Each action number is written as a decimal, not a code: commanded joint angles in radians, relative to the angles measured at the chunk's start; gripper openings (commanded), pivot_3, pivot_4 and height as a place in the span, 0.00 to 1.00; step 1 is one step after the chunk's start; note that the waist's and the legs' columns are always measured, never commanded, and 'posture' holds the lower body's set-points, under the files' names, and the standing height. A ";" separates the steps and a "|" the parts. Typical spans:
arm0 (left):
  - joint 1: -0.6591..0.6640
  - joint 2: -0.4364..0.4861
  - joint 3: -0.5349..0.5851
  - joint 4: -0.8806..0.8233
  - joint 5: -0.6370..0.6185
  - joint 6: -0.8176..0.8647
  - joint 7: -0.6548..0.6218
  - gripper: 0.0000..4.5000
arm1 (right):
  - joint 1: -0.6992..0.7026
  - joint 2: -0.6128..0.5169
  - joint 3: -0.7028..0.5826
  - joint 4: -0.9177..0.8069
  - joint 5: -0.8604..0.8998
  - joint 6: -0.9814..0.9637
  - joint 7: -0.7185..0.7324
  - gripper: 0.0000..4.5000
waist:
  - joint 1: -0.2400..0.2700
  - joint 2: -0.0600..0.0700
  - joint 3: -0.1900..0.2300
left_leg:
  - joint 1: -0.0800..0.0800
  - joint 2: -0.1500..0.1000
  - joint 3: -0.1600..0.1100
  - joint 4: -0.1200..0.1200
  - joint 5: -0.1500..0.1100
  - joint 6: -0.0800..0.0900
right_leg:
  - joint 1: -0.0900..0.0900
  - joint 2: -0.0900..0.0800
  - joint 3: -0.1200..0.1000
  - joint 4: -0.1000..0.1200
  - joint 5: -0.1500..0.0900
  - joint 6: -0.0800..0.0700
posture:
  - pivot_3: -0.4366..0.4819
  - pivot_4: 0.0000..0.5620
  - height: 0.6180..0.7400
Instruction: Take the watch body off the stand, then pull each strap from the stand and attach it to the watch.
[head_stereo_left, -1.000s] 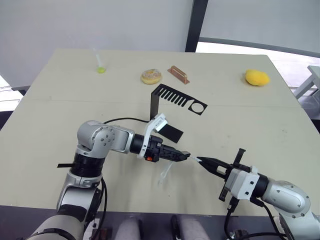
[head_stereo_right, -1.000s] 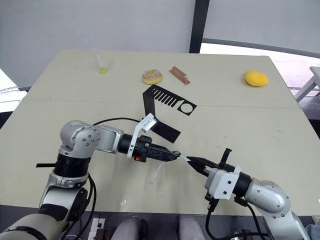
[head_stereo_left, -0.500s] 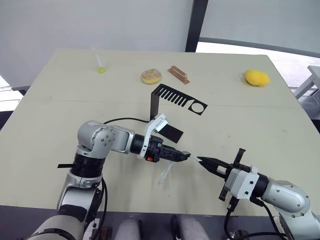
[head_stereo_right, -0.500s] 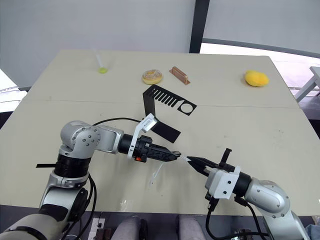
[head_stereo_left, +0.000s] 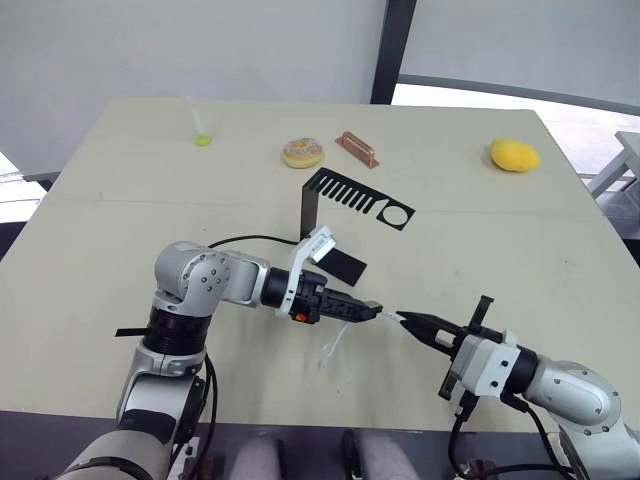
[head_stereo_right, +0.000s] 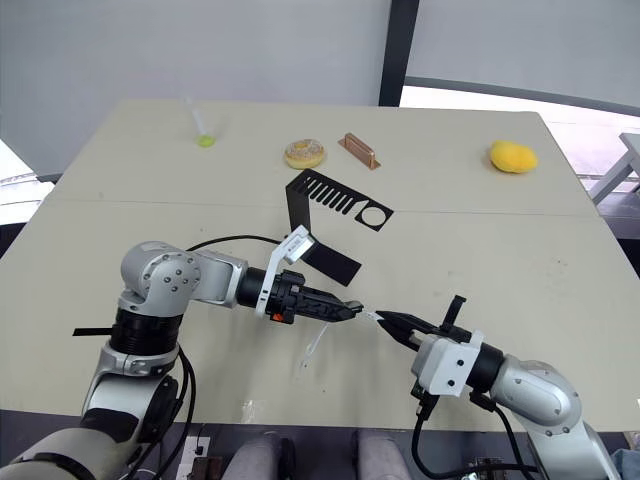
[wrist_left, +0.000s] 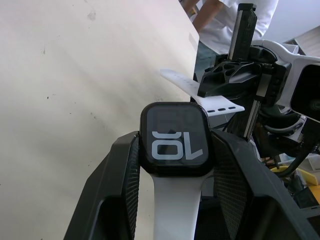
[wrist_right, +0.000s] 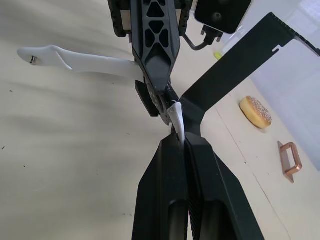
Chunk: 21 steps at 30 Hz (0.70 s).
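Observation:
The watch body (wrist_left: 175, 140), a small black case with light digits on its screen, sits clamped between the fingers of my left gripper (head_stereo_left: 368, 311), above the table's front middle. One white strap (head_stereo_left: 331, 348) hangs from the watch toward the table. My right gripper (head_stereo_left: 410, 322) is shut on the other white strap (wrist_right: 176, 117), the one with small holes (wrist_left: 216, 103). That strap's free end points at the watch and sits just short of it. The black stand (head_stereo_left: 345, 195) is behind the grippers at mid-table, its comb slots and ring hole bare.
A doughnut (head_stereo_left: 302, 152), a brown handle-shaped block (head_stereo_left: 357, 148) and a clear tube with a green tip (head_stereo_left: 200, 128) lie along the far side. A yellow object (head_stereo_left: 514, 155) lies at the far right. A black cable (head_stereo_left: 240, 240) loops by my left arm.

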 joint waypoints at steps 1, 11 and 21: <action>-0.014 0.002 0.010 -0.029 -0.025 0.002 -0.005 0.35 | 0.000 -0.003 -0.024 -0.020 0.021 -0.004 -0.017 0.00 | 0.000 0.000 0.000 | 0.000 0.000 0.000 0.000 0.000 0.000 | 0.000 0.000 0.000 0.000 0.000 0.000 | 0.48 0.27 1.00; -0.004 -0.007 0.015 -0.036 -0.027 0.004 0.009 0.35 | 0.001 -0.009 -0.001 -0.020 0.024 -0.016 0.004 0.00 | 0.000 0.000 0.000 | 0.000 0.000 0.000 0.000 0.000 0.000 | 0.000 0.000 0.000 0.000 0.000 0.000 | 0.48 0.27 1.00; 0.002 -0.011 0.024 -0.039 -0.031 0.004 0.020 0.35 | -0.006 -0.014 0.003 -0.004 0.026 -0.030 0.008 0.00 | 0.000 0.000 0.000 | 0.000 0.000 0.000 0.000 0.000 0.000 | 0.000 0.000 0.000 0.000 0.000 0.000 | 0.48 0.27 1.00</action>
